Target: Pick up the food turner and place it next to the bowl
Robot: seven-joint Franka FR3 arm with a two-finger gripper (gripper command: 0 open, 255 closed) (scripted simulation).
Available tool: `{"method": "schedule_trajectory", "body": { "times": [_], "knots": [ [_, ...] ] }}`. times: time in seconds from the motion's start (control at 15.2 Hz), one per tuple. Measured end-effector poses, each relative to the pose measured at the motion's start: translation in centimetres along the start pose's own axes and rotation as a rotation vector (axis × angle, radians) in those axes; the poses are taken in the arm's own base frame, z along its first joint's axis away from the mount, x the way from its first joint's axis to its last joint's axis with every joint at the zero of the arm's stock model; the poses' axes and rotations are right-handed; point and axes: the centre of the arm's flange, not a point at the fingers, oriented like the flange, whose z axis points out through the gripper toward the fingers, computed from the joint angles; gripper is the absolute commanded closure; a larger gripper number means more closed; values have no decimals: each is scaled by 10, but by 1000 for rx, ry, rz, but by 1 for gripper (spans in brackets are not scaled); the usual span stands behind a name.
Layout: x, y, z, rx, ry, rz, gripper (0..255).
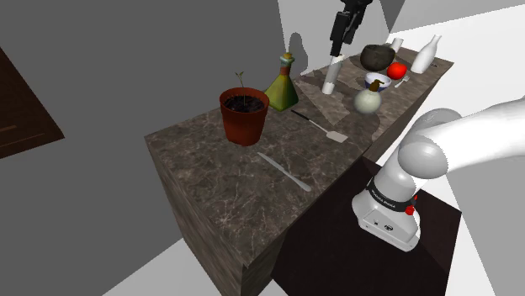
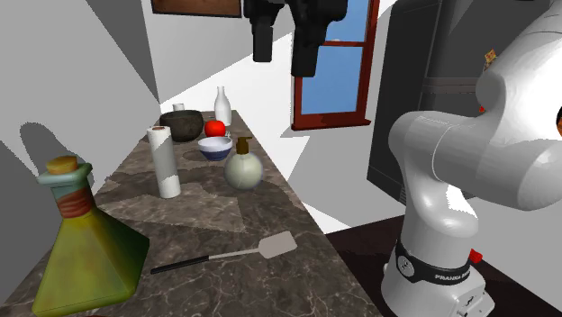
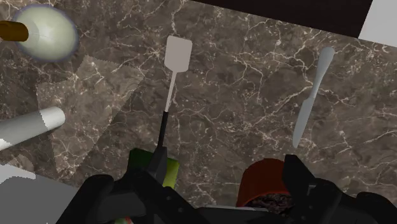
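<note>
Claw [image 2: 283, 49] is held high over the counter [image 2: 270, 212], jaws spread wide, nothing gripped and nothing touched. Below it, in the wrist view, the turner [image 3: 172, 83] is seen lying flat on the marble, pale blade pointing away, dark handle running back toward the fingers [image 3: 312, 191]. From the second exterior view its handle end is placed near the bottle [image 2: 81, 243], well apart from the bowl [image 2: 214, 147] at the far end.

The approach is judged to be the step in hand. A straight descent is called for, with the jaws set across the thin shaft, not along it. The grip is best taken near the middle, so the blade end is not left to droop. The knife [image 3: 312, 95] lies off to one side and should be left undisturbed. Since the turner lies so flat, the fingertips are probably needed right down at the marble before any closing is attempted.
</note>
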Motion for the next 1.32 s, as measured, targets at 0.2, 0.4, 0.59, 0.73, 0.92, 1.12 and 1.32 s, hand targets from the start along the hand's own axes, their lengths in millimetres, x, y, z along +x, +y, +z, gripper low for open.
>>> {"method": "schedule_trajectory", "body": {
  "times": [0.2,0.4,0.59,0.73,0.92,1.12,1.32],
  "knots": [
    [0,7,14,6,2,9,0],
    [8,24,47,20,5,30,0],
    [11,39,83,35,11,52,0],
    [11,52,109,45,15,66,0],
    [13,66,148,61,19,88,0],
    [16,80,185,76,25,109,0],
    [24,93,221,92,31,132,0]
  ]
}}
